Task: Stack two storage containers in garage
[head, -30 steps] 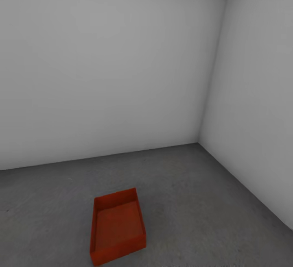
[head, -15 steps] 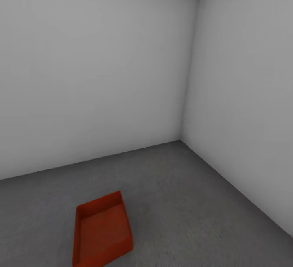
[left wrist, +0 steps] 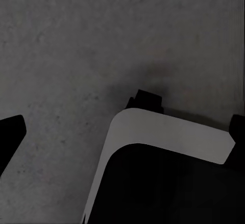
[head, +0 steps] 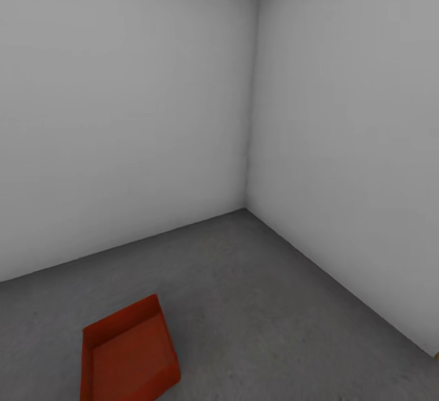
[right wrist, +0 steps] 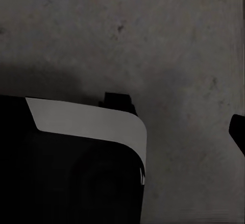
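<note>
Near the wall corner point(head: 247, 209) of the garage, 1 storage container point(head: 125, 358) rests open side up on the dark grey floor point(head: 262, 303), well apart from that corner and set at a skew to both walls. It looks empty, and no 2nd container sits on it, so the task appears about half done: the other bin has yet to be brought and stacked.

To do this step well, you should note the container's skewed heading relative to the corner before you drive off. On your return, approach square to its long side and lower the 2nd bin flat, rims parallel, so it seats rather than catching on an edge.

Head view gives you the container, both pale walls and the corner. Each wrist view looks down on speckled concrete floor and the robot's own dark, pale-edged body point(left wrist: 153, 173) point(right wrist: 76, 157), telling you the arms hang low beside the base. Dark tips sit at the edges of both wrist views, too little to say how far either pincer is spread; you can see nothing held between them.
</note>
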Tool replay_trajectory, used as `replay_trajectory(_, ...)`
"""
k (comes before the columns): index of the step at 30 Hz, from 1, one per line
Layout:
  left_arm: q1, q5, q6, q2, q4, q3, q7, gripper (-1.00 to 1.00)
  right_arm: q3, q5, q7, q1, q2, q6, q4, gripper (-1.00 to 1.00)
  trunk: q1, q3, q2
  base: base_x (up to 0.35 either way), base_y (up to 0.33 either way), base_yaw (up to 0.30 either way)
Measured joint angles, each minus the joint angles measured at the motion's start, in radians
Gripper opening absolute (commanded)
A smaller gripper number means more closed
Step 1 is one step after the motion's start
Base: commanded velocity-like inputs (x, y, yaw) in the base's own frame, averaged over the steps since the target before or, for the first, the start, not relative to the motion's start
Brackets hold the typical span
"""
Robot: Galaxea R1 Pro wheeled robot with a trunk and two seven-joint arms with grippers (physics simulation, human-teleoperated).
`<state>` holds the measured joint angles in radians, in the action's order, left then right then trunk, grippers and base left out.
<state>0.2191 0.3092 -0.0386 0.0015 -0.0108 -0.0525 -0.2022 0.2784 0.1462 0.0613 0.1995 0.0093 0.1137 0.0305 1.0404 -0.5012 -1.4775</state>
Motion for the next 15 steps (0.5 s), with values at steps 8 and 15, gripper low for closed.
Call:
replay_trajectory(8, 0.000, -0.001, 0.000, 0.000, 0.000, 0.000, 0.000, 1.00, 0.000, 0.000, 0.001, 0.000, -0.003, -0.001, 0.000, 1.00, 0.000, 0.001, 0.000, 0.000, 0.000, -0.296)
replay_trajectory(15, 0.000, -0.001, 0.000, 0.000, 0.000, 0.000, 0.000, 1.00, 0.000, 0.000, 0.001, 0.000, -0.004, 0.001, 0.000, 1.00, 0.000, 0.001, 0.000, 0.000, 0.000, -0.296)
